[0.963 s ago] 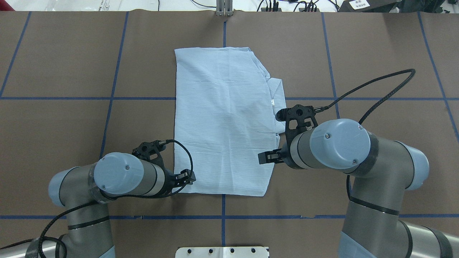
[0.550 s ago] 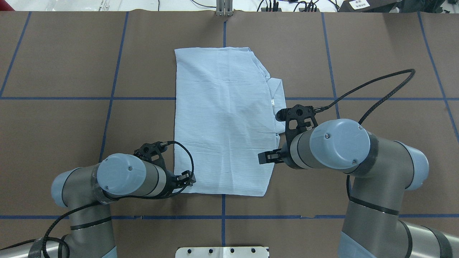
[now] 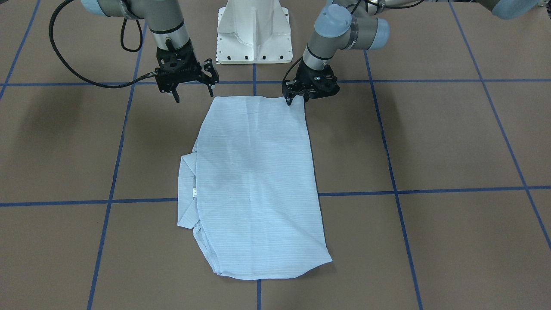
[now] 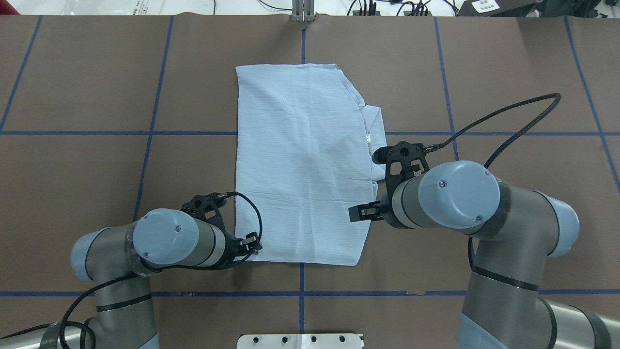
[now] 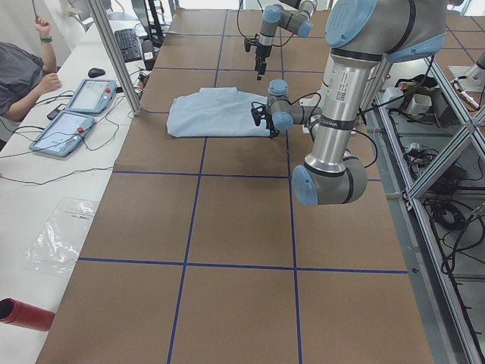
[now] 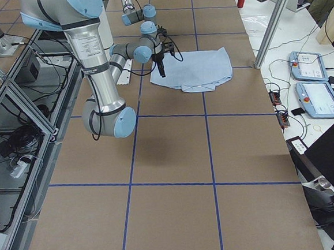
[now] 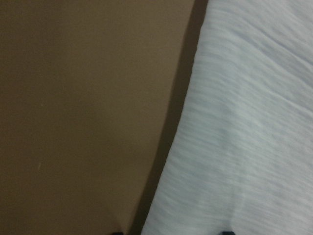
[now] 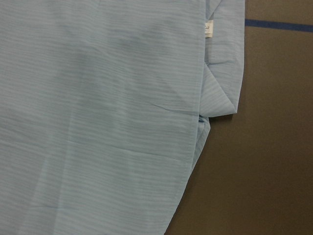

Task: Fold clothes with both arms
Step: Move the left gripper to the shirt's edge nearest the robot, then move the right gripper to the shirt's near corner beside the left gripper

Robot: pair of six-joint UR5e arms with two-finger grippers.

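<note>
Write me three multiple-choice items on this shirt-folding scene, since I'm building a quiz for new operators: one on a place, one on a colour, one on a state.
1. Where is the left claw?
A. At the near corner of the shirt, on the robot's left
B. Over the collar
C. Beyond the far hem

2. What colour are the grid lines?
A. White
B. Blue
C. Red

3. How is the right claw?
A. Shut on a sleeve
B. Open, holding nothing
C. Out of every view

Answers:
1 A: the overhead view shows it at that corner.
2 B: the lines are blue in every exterior view.
3 B: the front-facing view shows its fingers spread, with nothing between them.
</note>
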